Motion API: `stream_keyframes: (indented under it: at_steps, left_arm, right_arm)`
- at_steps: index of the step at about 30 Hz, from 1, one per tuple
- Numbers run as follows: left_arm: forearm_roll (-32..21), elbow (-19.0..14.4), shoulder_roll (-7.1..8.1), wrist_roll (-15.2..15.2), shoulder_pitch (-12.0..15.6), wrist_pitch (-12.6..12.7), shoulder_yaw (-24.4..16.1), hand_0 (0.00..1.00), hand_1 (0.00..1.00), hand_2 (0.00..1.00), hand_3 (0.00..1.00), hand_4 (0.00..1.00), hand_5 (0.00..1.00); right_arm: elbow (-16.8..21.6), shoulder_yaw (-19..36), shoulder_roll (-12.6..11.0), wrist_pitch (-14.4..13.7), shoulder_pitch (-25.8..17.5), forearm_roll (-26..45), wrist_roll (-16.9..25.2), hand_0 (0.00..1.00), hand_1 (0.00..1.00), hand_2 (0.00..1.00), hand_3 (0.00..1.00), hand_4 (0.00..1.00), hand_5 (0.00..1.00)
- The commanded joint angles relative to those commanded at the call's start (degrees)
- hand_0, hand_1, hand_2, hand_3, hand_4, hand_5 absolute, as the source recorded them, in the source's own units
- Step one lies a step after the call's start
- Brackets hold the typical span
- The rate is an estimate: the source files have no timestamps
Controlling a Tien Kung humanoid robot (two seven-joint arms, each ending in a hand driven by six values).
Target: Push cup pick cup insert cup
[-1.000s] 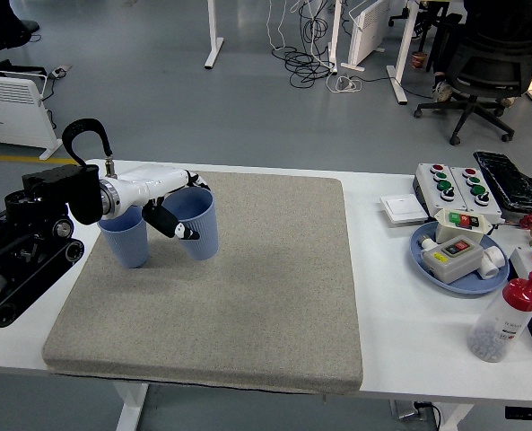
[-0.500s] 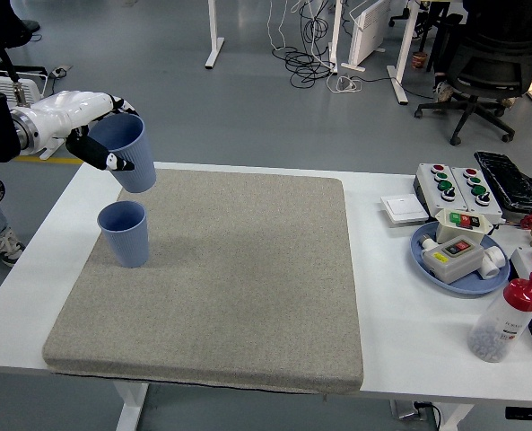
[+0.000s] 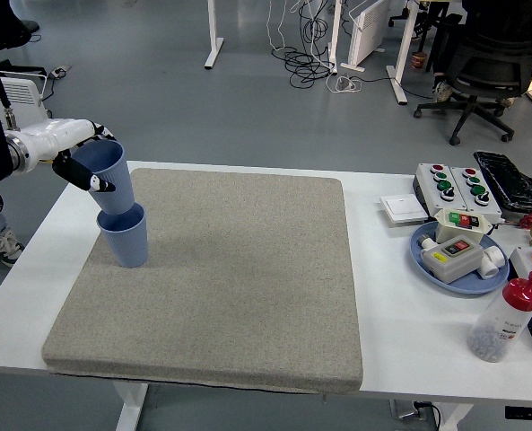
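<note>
While the left hand (image 3: 84, 164) is clamping the upper cup (image 3: 104, 177) tilted toward 11 o'clock, it's risking jamming and tipping the lower cup (image 3: 125, 235).

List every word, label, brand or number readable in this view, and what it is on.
None can be read.
The grey push-button boxes and the white switch box in the blue dish: any marks too small.
The red-capped clear bottle: label too small to read.
The two blue plastic cups: plain.
</note>
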Motion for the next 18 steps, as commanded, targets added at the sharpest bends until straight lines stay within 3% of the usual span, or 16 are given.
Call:
stream_keyframes:
  at_steps: [16, 17, 18]
  left_arm:
    - [0.1, 2.9, -1.58, -0.7, -0.2, 0.9, 3.2, 0.398, 0.548, 0.635, 0.541, 0.544, 0.099]
    - [0.2, 3.0, -1.65, -0.8, -0.3, 1.0, 3.4, 0.416, 0.593, 0.702, 0.627, 0.605, 0.12]
    - [0.2, 3.2, -1.67, -1.0, -0.2, 1.2, 3.8, 0.416, 0.593, 0.702, 0.627, 0.605, 0.12]
  right_arm:
    - [0.0, -0.5, -0.1, 0.0, 0.4, 0.8, 0.2, 0.689, 0.621, 0.627, 0.544, 0.095, 0.475]
    - [0.0, -0.5, -0.1, 0.0, 0.5, 0.8, 0.2, 0.689, 0.62, 0.627, 0.544, 0.094, 0.475]
    - [0.0, -0.5, -0.1, 0.0, 0.5, 0.8, 0.2, 0.689, 0.62, 0.627, 0.544, 0.094, 0.475]
